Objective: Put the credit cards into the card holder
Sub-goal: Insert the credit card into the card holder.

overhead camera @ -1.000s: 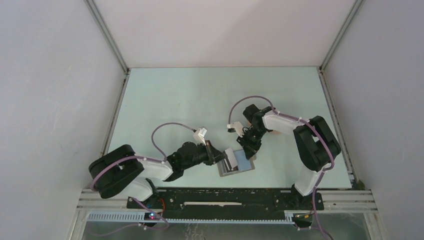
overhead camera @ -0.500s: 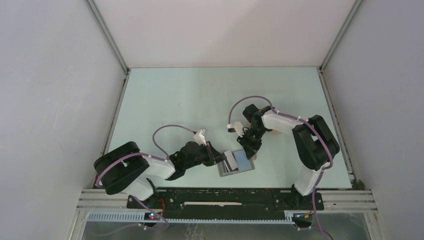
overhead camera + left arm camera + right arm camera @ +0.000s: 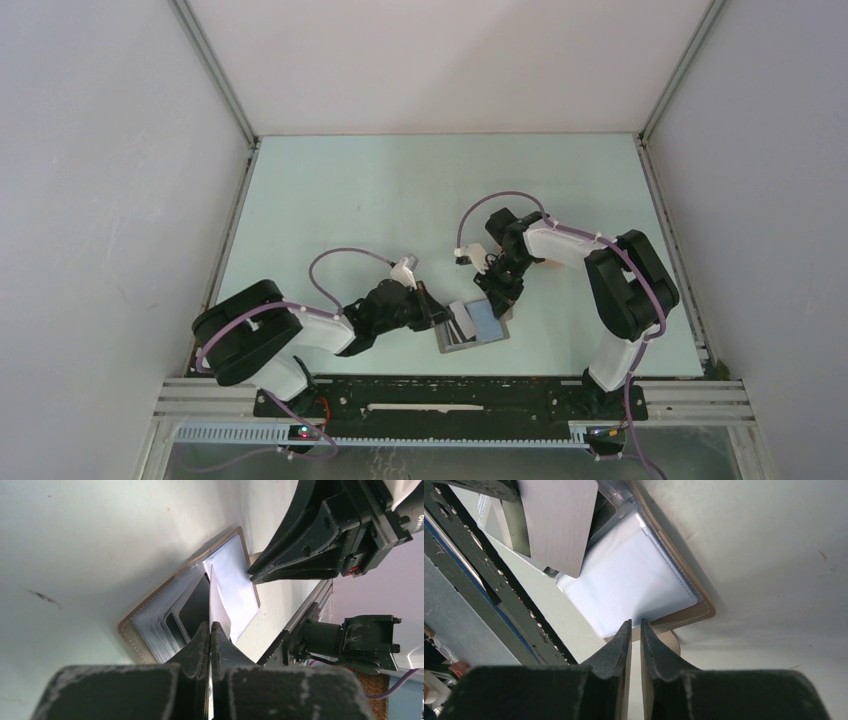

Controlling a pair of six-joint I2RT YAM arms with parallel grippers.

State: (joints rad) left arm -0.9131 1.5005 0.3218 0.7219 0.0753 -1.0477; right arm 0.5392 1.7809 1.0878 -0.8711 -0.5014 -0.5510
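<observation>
We see the left hand pressed together on a thin card, pinching its near edge so that it stands on edge, rising from the fingertips. Just ahead of that hand the holder lies open on the table, its clear sleeves fanned out. The held card's far edge stands over the middle of the open holder, between the fanned sleeves and the flat page. Whether it has entered a slot we cannot tell. A dark card sits in a sleeve right beside the held one. Past it a blue card lies flat in the page on the side away from the left hand.

The right hand comes in from the opposite side. Its fingers are almost together, with only a thin slit between them. Their tips are at the holder's stitched rim, just below the blue card as that hand's camera sees it. We cannot tell whether they nip the rim or only press on it. The two hands face each other across the holder, close but apart.
</observation>
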